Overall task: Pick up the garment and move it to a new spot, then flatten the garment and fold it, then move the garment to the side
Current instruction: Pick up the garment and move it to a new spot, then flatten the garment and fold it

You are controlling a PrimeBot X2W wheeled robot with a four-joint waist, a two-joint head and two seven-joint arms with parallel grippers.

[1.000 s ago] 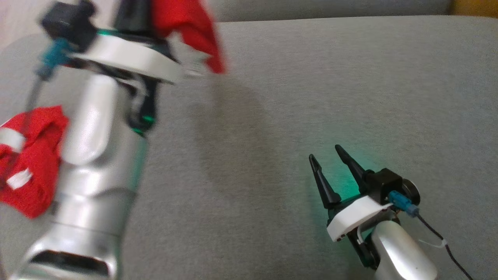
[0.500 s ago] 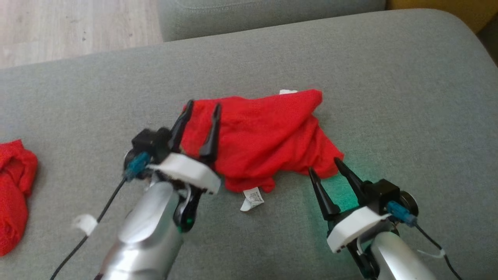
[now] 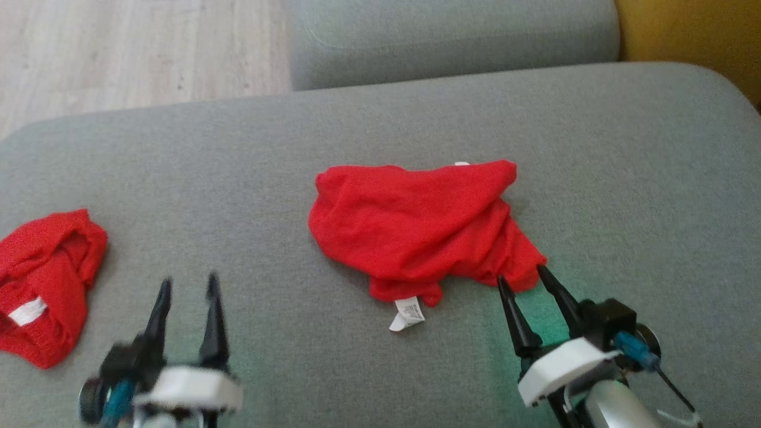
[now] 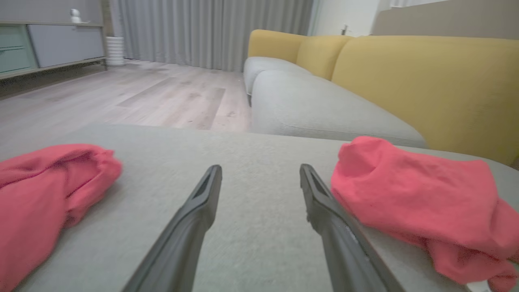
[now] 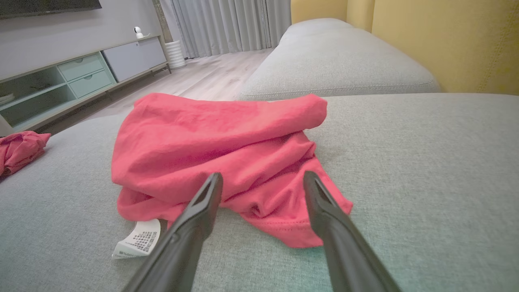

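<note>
The red garment (image 3: pixel 416 229) lies crumpled in the middle of the grey sofa cushion (image 3: pixel 238 154), a white label (image 3: pixel 407 314) sticking out at its near edge. My left gripper (image 3: pixel 189 279) stands open and empty at the lower left, well apart from the garment. In the left wrist view the garment (image 4: pixel 413 194) sits to the right of my open left gripper (image 4: pixel 260 166). My right gripper (image 3: pixel 522 273) is open, its tips just at the garment's near right hem. In the right wrist view my right gripper (image 5: pixel 262 174) points at the garment (image 5: pixel 211 138) and its label (image 5: pixel 138 241).
A second bunched red garment (image 3: pixel 44 279) lies at the cushion's left edge, also in the left wrist view (image 4: pixel 44 178). Beyond the cushion are a wood floor (image 3: pixel 137 53), another grey seat (image 3: pixel 452 35) and a yellow backrest (image 3: pixel 689 47).
My left gripper, shut on the garment and held high a second ago, opened, left the garment on the cushion's middle and drew back to the lower left. The head camera also shifted.
</note>
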